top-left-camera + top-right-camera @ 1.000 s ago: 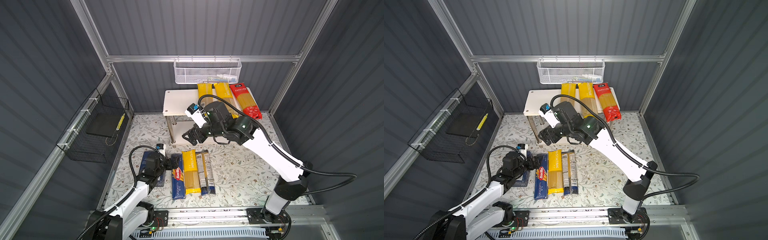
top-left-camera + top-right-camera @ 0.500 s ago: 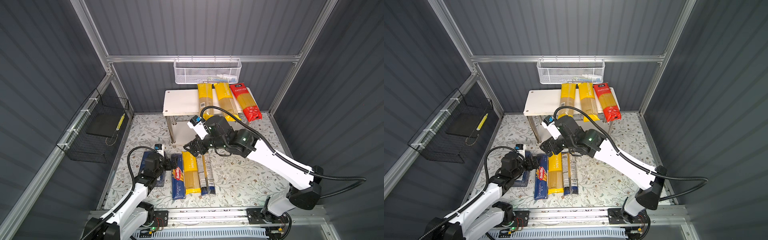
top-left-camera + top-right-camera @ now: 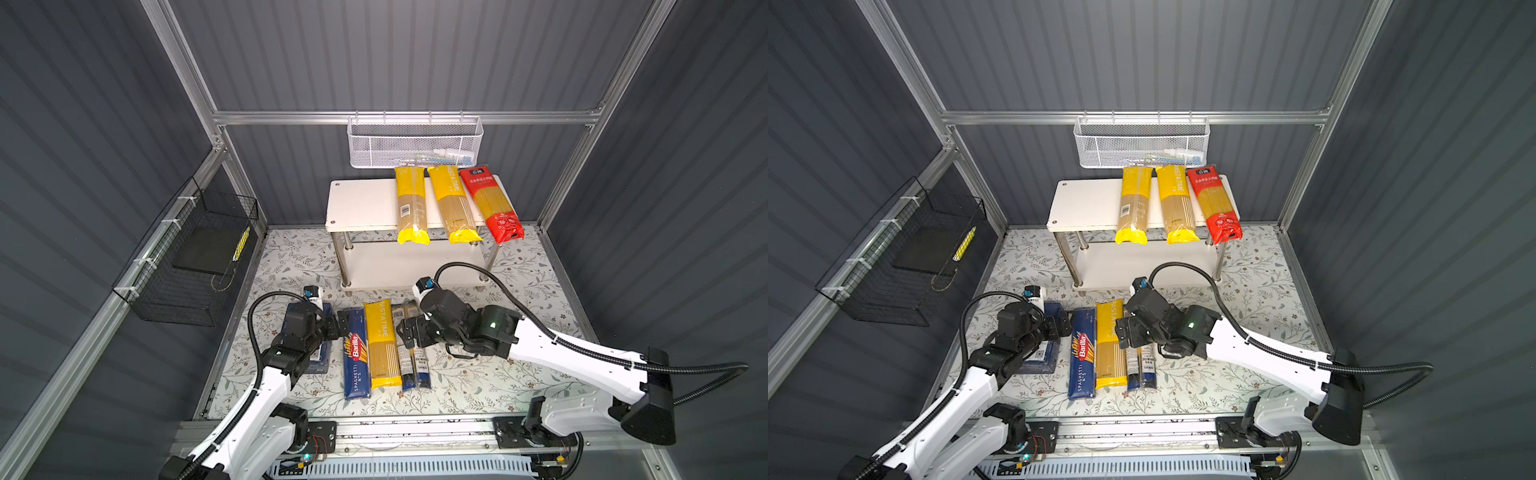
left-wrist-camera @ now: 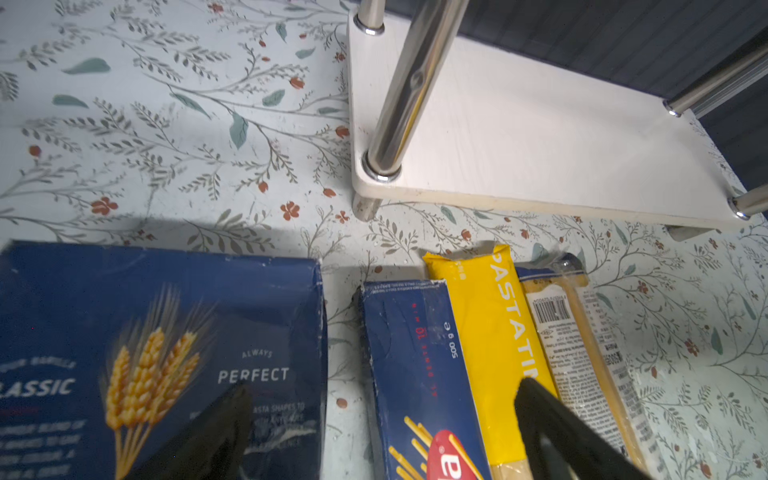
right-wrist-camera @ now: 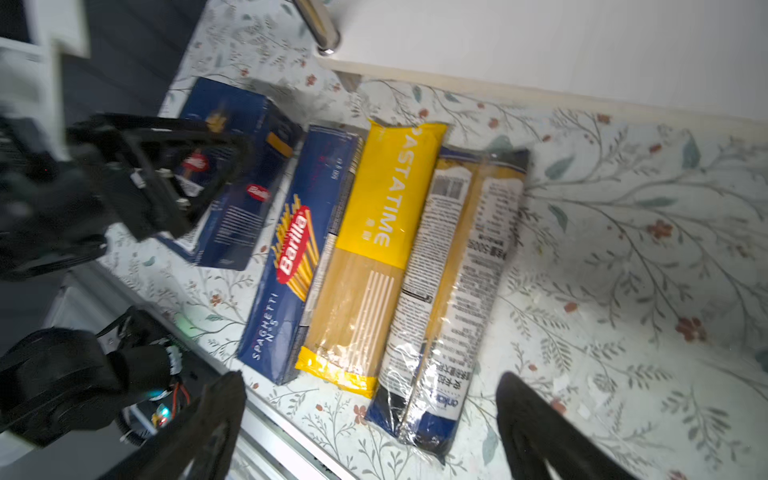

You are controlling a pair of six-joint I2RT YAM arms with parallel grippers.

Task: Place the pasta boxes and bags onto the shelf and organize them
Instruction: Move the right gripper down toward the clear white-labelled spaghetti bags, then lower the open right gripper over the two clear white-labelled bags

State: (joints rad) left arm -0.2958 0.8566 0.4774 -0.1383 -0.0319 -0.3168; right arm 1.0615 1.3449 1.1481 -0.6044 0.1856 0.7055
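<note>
At 12 o'clock on the floral-covered desk (image 3: 519, 291) stands the two-tier shelf of white boards on chrome tube legs (image 3: 361, 203). Its top board carries three long spaghetti bags side by side, each overhanging the front edge: a yellow bag with a barcode label (image 3: 410, 208), a second yellow bag just beside it (image 3: 453, 203), and a red bag (image 3: 490, 203) at the 3 o'clock end. The 9 o'clock half of that board is bare white. Above the shelf, a white mesh basket (image 3: 415, 143) hangs from the back rail with a few small pale things lying in it, too small to name. At 9 o'clock a black wire basket (image 3: 174, 299) on the side wall holds a dark flat slab (image 3: 208, 251) and a slim yellow thing (image 3: 241, 245). Toward 6 o'clock four packs lie in a row on the desk: a wide dark blue cardboard box (image 4: 166, 316), apart from it a narrow dark blue Barilla spaghetti box (image 3: 356, 357), then a yellow PASTATIME bag (image 3: 381, 340) and a clear bag with dark blue ends (image 3: 415, 368), these three edge to edge. The left pincer (image 4: 382, 386) hangs over the gap between the two boxes, fingers spread and holding nothing. The right pincer (image 5: 370, 378) hangs over the clear bag, spread wide, nothing in its grip.
</note>
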